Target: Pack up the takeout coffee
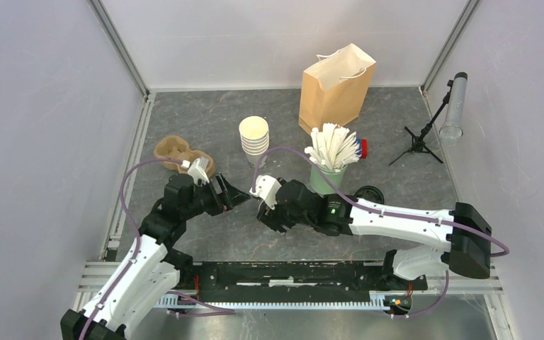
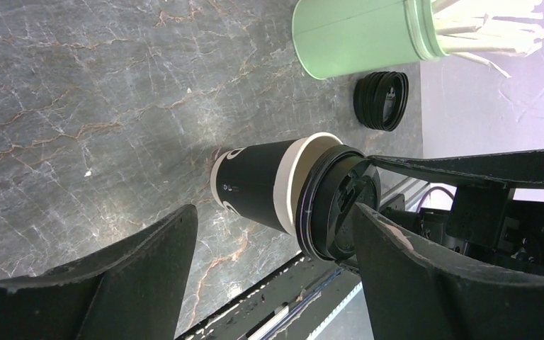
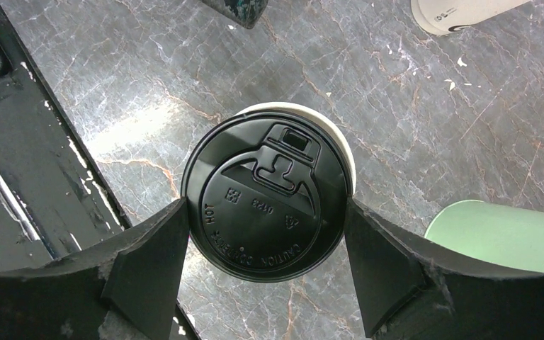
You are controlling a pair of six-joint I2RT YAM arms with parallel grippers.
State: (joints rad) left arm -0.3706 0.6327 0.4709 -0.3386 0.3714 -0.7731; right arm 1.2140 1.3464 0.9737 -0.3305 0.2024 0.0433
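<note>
Clamping the black lid point(image 3: 255, 234) from both sides, the right gripper point(image 3: 263, 212) grips a cup point(image 2: 255, 184) standing upright on the table point(image 2: 78, 106) near the green cup point(image 2: 354, 35); the left gripper point(image 2: 275, 211), jaws wide apart, faces the cup without contact.

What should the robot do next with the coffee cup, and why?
Probably press the black lid down: the right tool grips it, yet cream rim shows past one edge, so it looks unseated on the cup.
</note>
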